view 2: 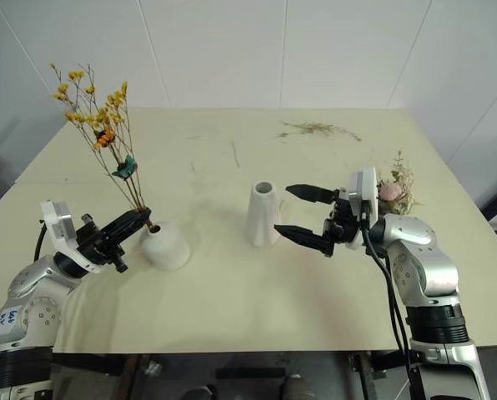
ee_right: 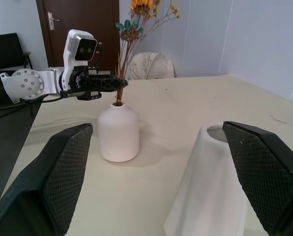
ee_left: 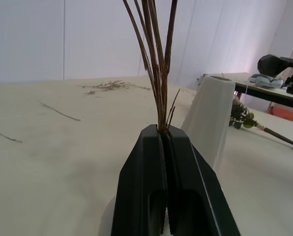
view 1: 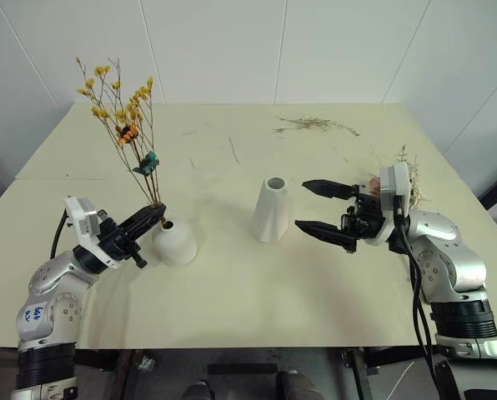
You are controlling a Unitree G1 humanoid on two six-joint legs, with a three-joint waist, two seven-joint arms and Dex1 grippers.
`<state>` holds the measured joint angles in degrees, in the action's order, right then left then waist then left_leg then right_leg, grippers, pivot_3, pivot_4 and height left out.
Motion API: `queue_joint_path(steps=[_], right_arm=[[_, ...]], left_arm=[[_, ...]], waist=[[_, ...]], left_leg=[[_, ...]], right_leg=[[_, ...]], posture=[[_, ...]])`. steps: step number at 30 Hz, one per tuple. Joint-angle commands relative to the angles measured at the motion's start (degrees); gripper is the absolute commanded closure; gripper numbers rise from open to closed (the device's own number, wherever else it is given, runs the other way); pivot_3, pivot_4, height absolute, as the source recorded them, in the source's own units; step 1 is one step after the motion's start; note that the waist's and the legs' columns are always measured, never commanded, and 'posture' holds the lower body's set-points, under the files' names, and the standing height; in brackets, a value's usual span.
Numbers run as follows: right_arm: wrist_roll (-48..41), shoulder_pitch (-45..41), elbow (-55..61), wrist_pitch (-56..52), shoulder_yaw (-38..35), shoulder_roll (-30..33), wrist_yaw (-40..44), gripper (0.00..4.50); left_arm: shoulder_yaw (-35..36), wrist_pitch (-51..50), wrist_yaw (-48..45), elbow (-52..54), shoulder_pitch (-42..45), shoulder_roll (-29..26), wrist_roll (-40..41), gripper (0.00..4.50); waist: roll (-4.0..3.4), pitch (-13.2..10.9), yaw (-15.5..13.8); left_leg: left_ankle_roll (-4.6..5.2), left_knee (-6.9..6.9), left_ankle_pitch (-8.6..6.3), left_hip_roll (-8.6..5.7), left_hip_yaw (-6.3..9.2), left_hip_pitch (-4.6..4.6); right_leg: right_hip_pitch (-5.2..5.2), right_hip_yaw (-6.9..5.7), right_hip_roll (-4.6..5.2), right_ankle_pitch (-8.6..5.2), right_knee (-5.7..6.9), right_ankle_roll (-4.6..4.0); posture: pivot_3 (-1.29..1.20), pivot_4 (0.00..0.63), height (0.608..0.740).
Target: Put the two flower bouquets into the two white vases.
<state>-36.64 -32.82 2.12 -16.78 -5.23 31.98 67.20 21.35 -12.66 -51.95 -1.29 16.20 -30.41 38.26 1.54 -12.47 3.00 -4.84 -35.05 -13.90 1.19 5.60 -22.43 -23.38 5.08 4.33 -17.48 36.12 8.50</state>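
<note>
The left claw (view 1: pixel 151 220) is clamped shut on the thin brown stems of the yellow-blossom bouquet (view 1: pixel 123 117), whose lower ends sit in the small top hole of the squat white dome vase (view 1: pixel 175 242) just beside the fingertips. The right claw (view 1: pixel 322 208) hangs wide open and empty just beside the taller white cone vase (view 1: pixel 270 210), with the pink rose bouquet (view 2: pixel 392 191) lying on the worktop behind that arm. The pale cream worktop (view 1: pixel 232 292) also carries a loose dried sprig (view 1: pixel 315 125) near its far edge, and white panelled walls stand behind it.
</note>
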Motion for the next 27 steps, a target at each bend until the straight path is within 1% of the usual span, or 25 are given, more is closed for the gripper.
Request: queue_joint_path(steps=[1, 2, 5, 9, 12, 15, 18, 19, 21, 22, 24, 27], right_arm=[[-1.22, 0.22, 2.09, 0.23, -1.49, 0.11, -0.21, 0.00], [-1.22, 0.24, 2.05, 0.22, -1.56, 0.19, -0.19, 0.00], [-1.11, 0.39, 1.62, 0.34, -1.91, 0.74, 0.18, 0.00], [-0.99, -0.12, 0.20, 0.37, -2.57, 1.70, 0.90, 0.00], [-0.41, -1.03, -1.49, 0.46, -2.77, 2.65, 1.33, 0.00], [0.20, -1.98, -3.85, 1.07, -3.24, 3.74, 2.19, 0.00], [2.59, -4.50, -7.79, -0.67, -3.57, 7.44, 1.45, 0.00], [4.23, -5.39, -9.81, -1.42, -3.01, 9.33, 1.39, 0.00], [10.06, -8.80, -14.29, -6.43, -0.28, 14.47, -1.96, 0.00], [12.74, -10.46, -16.19, -8.69, 1.09, 16.68, -3.45, 0.00], [17.19, -13.27, -19.88, -11.20, 3.60, 19.96, -4.65, 0.00], [22.87, -17.07, -23.51, -15.12, 7.46, 23.02, -5.92, 0.00]], left_arm=[[0.60, 1.44, -0.82, 3.04, -1.63, -1.54, -0.61, 4.02], [0.45, 1.35, -1.44, 4.23, -2.19, -2.18, -0.72, 3.81], [1.07, 0.31, -2.43, 8.44, -4.37, -5.05, -0.45, 2.97], [3.84, 0.01, -4.64, 11.64, -7.73, -9.70, 0.50, 1.73], [6.73, -1.73, -6.49, 14.26, -10.11, -13.54, 2.44, 1.73], [8.03, -3.17, -6.18, 16.59, -11.39, -15.17, 3.49, 1.73], [11.75, -3.76, -9.96, 17.29, -15.44, -18.30, 3.74, 1.73], [12.16, -4.57, -10.50, 18.05, -16.37, -19.08, 4.18, 1.73], [13.92, -6.19, -14.75, 19.12, -19.50, -22.07, 5.01, 1.73], [14.85, -7.09, -16.81, 19.49, -20.80, -23.38, 5.78, 1.73], [15.59, -9.39, -17.65, 21.15, -21.69, -24.97, 7.48, 1.73], [16.52, -11.88, -17.77, 22.87, -21.16, -26.05, 10.11, 1.73]], waist=[[0.00, 0.00, 0.02], [0.00, 0.00, 0.06], [0.00, 0.00, 0.07], [-0.01, 0.00, 0.00], [-0.01, -0.01, 0.12], [-0.01, -0.01, 0.06], [-0.05, -0.03, 0.08], [-0.05, -0.03, 0.10], [-0.06, -0.04, 0.14], [-0.06, -0.04, 0.15], [-0.06, -0.04, 0.19], [-0.06, -0.05, 0.23]], left_leg=[[0.00, 0.00, 0.00, 0.00, 0.00, 0.00], [0.00, 0.00, 0.00, 0.00, 0.00, 0.00], [0.00, 0.04, -0.01, 0.01, 0.00, 0.00], [-0.02, 0.06, -0.02, 0.02, -0.01, -0.01], [0.00, 0.07, -0.04, 0.02, -0.04, -0.01], [0.01, 0.08, -0.05, 0.02, -0.05, 0.00], [0.01, 0.07, -0.05, 0.02, -0.10, -0.01], [0.01, 0.09, -0.06, 0.02, -0.14, -0.01], [0.04, 0.09, -0.09, 0.03, -0.16, -0.01], [0.04, 0.11, -0.09, 0.03, -0.20, -0.01], [0.03, 0.15, -0.10, 0.04, -0.24, -0.01], [0.05, 0.16, -0.12, 0.04, -0.32, -0.02]], right_leg=[[0.00, 0.00, 0.00, 0.00, 0.00, 0.00], [0.00, 0.00, 0.00, 0.00, 0.00, 0.00], [-0.01, 0.00, 0.00, 0.00, -0.03, 0.00], [0.01, 0.00, 0.00, 0.00, -0.11, -0.01], [0.01, 0.01, 0.00, 0.00, -0.14, -0.02], [0.01, 0.01, 0.00, -0.02, -0.15, -0.06], [0.01, 0.02, 0.02, -0.02, -0.18, -0.06], [0.00, 0.04, 0.03, -0.02, -0.20, -0.06], [-0.05, 0.04, 0.03, -0.05, -0.21, -0.11], [-0.07, 0.05, 0.03, -0.14, -0.22, -0.28], [-0.13, 0.07, 0.04, -0.36, -0.24, -0.70], [-0.16, 0.12, 0.05, -0.39, -0.29, -0.75]], posture=[[0.00, 0.150, 0.740], [0.00, 0.150, 0.740], [0.00, 0.150, 0.740], [0.00, 0.150, 0.740], [0.00, 0.150, 0.740], [0.00, 0.150, 0.740], [0.00, 0.150, 0.740], [0.00, 0.150, 0.740], [0.00, 0.150, 0.740], [0.00, 0.150, 0.740], [0.00, 0.150, 0.740], [0.00, 0.150, 0.740]])
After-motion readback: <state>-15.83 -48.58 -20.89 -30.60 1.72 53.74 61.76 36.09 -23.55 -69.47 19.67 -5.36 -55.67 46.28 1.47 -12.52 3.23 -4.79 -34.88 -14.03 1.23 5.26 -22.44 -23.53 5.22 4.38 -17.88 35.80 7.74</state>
